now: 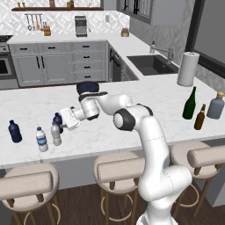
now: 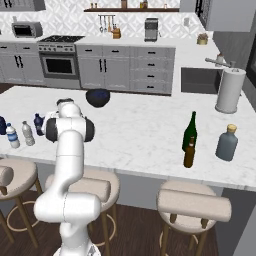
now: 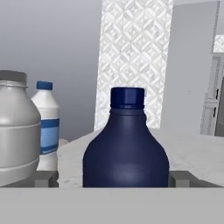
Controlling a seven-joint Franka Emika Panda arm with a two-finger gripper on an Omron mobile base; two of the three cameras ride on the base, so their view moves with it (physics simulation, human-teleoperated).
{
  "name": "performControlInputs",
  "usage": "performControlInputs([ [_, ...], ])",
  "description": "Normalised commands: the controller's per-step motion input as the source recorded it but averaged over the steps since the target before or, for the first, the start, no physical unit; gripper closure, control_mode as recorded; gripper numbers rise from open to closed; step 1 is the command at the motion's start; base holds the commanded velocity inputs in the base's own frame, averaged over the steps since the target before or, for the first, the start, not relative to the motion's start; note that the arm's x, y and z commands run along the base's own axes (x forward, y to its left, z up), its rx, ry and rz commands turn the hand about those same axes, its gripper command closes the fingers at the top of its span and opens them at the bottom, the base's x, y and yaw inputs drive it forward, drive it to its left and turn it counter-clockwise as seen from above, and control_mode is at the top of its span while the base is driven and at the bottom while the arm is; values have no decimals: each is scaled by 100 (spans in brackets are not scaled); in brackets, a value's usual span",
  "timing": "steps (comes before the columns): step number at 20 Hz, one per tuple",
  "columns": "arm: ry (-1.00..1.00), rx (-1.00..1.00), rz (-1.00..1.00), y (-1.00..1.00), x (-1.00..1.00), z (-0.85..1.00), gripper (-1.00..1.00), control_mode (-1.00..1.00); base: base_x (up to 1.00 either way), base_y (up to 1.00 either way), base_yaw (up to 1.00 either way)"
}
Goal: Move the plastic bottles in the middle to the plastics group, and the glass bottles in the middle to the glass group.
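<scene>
Smooth, round-shouldered navy bottle [image 3: 126, 148] sits between the gripper [image 3: 113, 178] fingertips, spread apart either side; contact unclear. Greyish bottle [image 3: 15, 131] stands left.

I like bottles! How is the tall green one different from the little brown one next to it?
The tall dark green wine bottle is green and clearly taller; the small slim brown bottle is brown and much shorter. In the right base view the brown one stands in front, closer to the counter edge. Both stand upright and have narrow necks.
</scene>
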Motion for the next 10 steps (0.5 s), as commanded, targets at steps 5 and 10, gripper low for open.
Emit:
performControlInputs([
  [5,0,2,0,-4,3,0,-100,-100,0,0,0],
  [10,0,0,0,-28,0,1,-100,-100,0,0,0],
])
